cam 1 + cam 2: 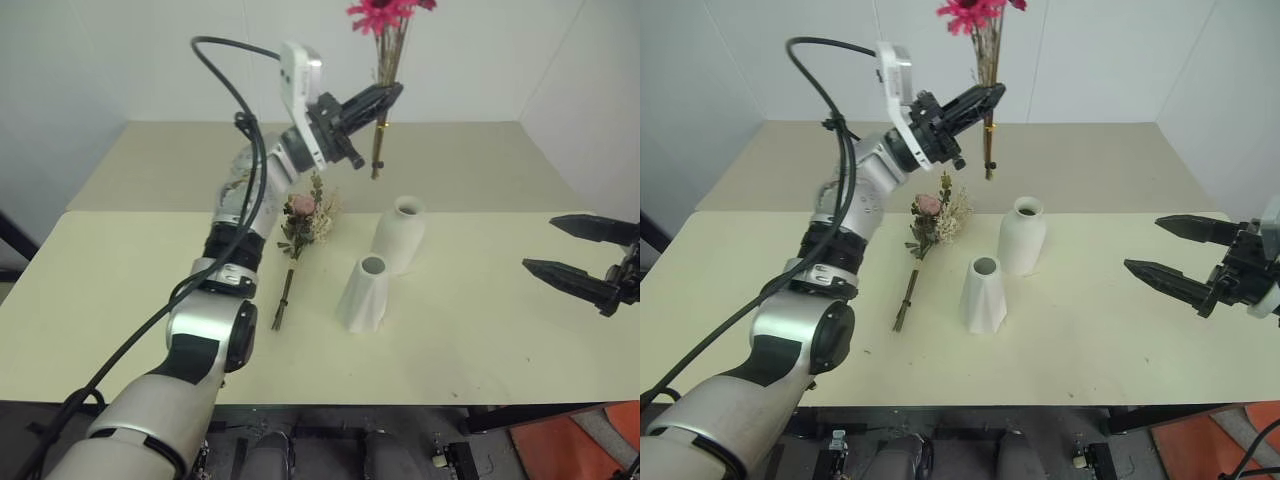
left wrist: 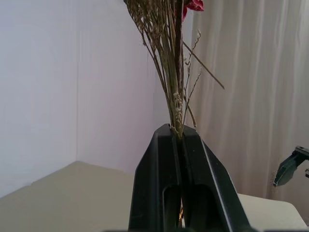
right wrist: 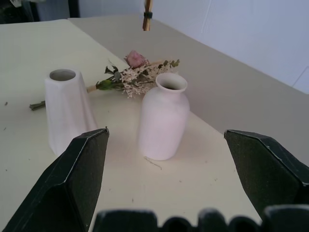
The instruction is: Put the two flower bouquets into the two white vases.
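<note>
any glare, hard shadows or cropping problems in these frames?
Left eye view: even light, no glare, soft shadows under the cone vase and bottle vase; the magenta bouquet is cut at the top edge. Left wrist view: its stems are backlit against bright walls. Right wrist view: the rose bouquet is sharp.

bright, even, diffuse light; no glare. soft faint shadows under the two white vases (image 1: 399,234) on the bench (image 1: 480,330). head views sharp, mild bending at edges. left wrist view: near tool (image 2: 179,137) slightly soft, pale wall washed out
</note>
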Robot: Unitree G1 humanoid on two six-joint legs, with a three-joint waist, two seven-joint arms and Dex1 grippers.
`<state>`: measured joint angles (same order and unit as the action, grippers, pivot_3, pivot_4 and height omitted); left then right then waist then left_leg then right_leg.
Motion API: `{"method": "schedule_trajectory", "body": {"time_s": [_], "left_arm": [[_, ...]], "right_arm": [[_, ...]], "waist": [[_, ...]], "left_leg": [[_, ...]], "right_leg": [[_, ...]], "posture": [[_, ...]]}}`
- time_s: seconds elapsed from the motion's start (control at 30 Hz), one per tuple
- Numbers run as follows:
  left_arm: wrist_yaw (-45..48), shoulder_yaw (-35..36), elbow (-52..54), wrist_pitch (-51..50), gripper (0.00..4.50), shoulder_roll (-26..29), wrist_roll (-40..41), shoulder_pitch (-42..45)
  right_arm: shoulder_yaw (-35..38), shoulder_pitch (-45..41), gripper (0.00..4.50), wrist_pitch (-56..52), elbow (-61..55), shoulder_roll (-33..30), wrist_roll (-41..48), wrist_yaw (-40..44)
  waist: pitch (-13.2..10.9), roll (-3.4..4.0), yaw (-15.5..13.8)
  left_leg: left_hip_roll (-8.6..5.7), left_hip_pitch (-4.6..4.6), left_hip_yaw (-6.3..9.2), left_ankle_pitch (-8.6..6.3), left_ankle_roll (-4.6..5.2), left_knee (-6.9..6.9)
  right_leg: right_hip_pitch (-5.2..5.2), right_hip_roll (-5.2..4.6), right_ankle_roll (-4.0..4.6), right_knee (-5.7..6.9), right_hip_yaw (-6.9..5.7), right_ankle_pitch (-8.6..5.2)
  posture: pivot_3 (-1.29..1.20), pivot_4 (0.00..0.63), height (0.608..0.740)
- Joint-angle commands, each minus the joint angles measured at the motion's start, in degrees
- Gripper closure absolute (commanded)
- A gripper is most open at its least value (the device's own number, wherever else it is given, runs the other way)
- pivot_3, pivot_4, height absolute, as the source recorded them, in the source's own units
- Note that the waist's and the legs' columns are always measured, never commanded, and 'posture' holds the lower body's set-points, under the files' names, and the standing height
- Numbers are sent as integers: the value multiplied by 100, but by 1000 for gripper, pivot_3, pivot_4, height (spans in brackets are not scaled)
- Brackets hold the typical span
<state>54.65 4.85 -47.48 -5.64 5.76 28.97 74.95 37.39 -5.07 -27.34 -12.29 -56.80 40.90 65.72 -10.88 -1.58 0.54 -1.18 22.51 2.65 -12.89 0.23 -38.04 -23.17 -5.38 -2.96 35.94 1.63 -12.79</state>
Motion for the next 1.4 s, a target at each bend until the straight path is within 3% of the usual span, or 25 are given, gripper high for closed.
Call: {"method": "schedule_trajectory", "body": {"time_s": [0.03, 0.5, 1.13, 1.4], "left_arm": [[-133, 119, -481, 440, 4487, -257, -219, 424], [-649, 132, -1550, 1169, 4487, -929, -1032, 592], [-1058, 154, -1600, 1434, 4487, -1151, -1421, 322], [-1149, 181, -1567, 1538, 4487, -1208, -1491, 244]], "right_arm": [[394, 157, 0, -54, -312, 32, 160, -126], [821, 694, 0, -129, -830, 208, 387, -449], [854, 793, 0, -162, -873, 195, 454, -531], [805, 715, 0, -409, -984, 324, 664, -939]], "waist": [[-1, -1, -4], [-2, -3, 3], [-2, -3, -6], [-1, -3, -8]], "left_leg": [[0, 3, 0, 0, 0, 0], [-2, 7, 0, 0, 1, 0], [-2, 8, 0, 0, 1, 0], [-2, 8, 0, 0, 1, 0]], "right_leg": [[-2, 0, 1, 0, 0, 1], [-4, 0, -23, -5, 2, -6], [-4, 0, -25, -6, 2, -5], [-4, 0, -25, -5, 2, -5]], "posture": [[0, 150, 740], [0, 150, 740], [0, 150, 740], [0, 150, 740]]}}
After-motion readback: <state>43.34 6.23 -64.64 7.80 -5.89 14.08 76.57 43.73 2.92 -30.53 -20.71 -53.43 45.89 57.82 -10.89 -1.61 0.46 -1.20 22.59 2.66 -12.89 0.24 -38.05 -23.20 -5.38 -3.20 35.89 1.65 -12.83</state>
